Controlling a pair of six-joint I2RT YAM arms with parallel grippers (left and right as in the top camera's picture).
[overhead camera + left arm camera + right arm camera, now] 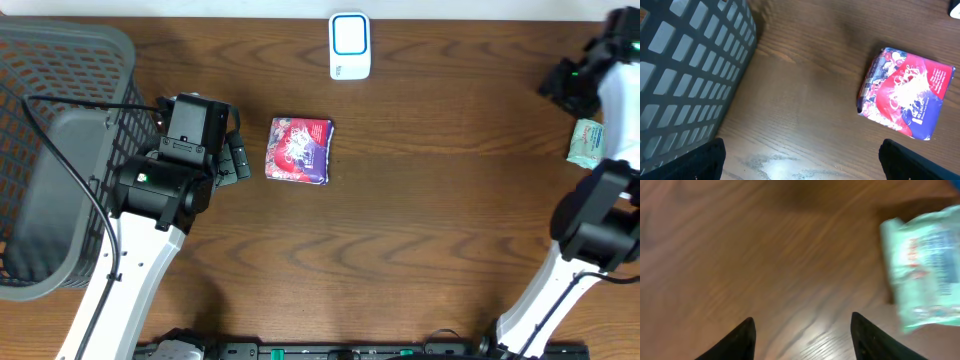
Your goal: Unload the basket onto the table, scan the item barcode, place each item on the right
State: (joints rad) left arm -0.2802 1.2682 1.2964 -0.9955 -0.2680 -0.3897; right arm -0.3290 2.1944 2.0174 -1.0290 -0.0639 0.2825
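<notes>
Brown wood-grain table (420, 230) is filling all three views, with a grey mesh basket (60, 60) sitting at the left edge of the overhead frame and a small white scanner (350, 45) lying at the top centre.

A red and purple packet (299, 150) is lying flat near the middle of the table, below the scanner and slightly left of it, and well apart from it. It is close to square, and its slightly longer side is running up and down the frame with a small tilt. The left gripper (243, 160) is sitting just to the left of it and pointing down at bare table. This makes the left arm by far the nearer one. Its jaws are spread wide and nothing is lying between them. In the left wrist view the packet (905, 95) is showing at the upper right, ahead of the fingertips (710, 160) and off to one side. The arm is probably needing to reach forward and shift across before closing on it.

The left arm is hovering well above the table beside the basket. The right arm is folding back at the far right edge of the overhead frame. Its gripper (802, 330) is parted over bare wood and holding nothing. A pale green packet (925, 275) is lying just beside it at the right of that view.

No barcode is showing clearly on the red packet. The print along its side edge is too small to read.
</notes>
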